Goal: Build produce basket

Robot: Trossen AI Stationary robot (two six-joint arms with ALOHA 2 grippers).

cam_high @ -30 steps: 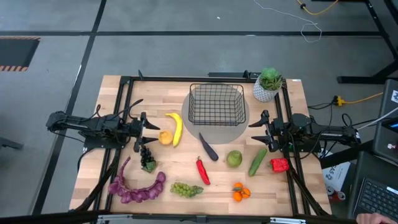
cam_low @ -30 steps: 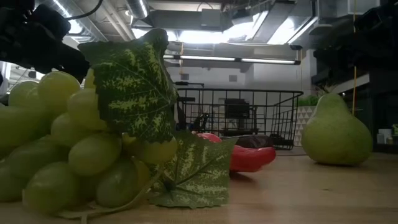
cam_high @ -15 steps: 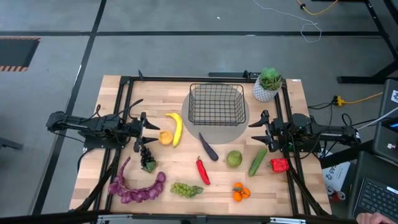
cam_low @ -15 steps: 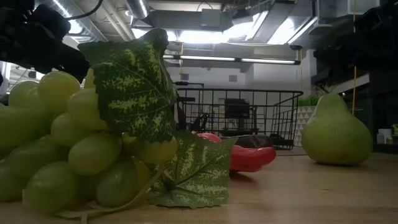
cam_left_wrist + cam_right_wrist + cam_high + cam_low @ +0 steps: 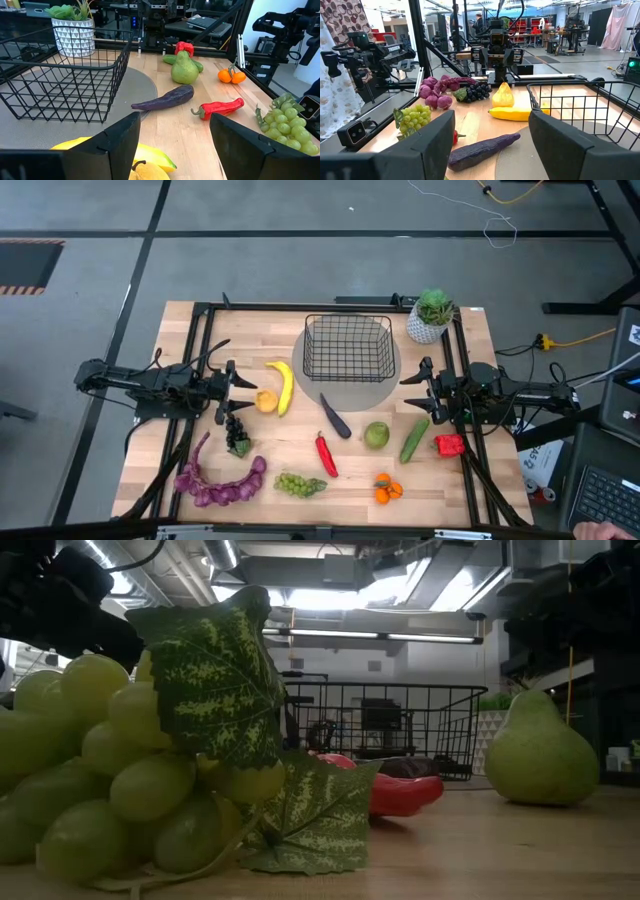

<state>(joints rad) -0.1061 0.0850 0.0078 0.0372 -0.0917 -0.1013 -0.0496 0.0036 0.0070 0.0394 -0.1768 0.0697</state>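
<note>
The black wire basket [image 5: 348, 347] stands on a grey round mat [image 5: 385, 385] at the table's far middle, with nothing visible inside it. Produce lies loose on the wood: banana [image 5: 284, 385], eggplant [image 5: 335, 416], red chili [image 5: 326, 454], green pear-shaped fruit [image 5: 376, 434], cucumber [image 5: 414, 439], oranges [image 5: 387, 489], green grapes [image 5: 300, 484], a string of purple onions [image 5: 220, 480]. My left gripper [image 5: 232, 390] is open and level at the left, just short of the banana. My right gripper [image 5: 420, 385] is open at the right, beside the mat.
A potted plant [image 5: 431, 315] stands at the far right corner next to the basket. A red pepper [image 5: 450, 444] lies near the right rail, a dark grape bunch [image 5: 237, 435] near my left gripper. Bare wood shows between basket and produce.
</note>
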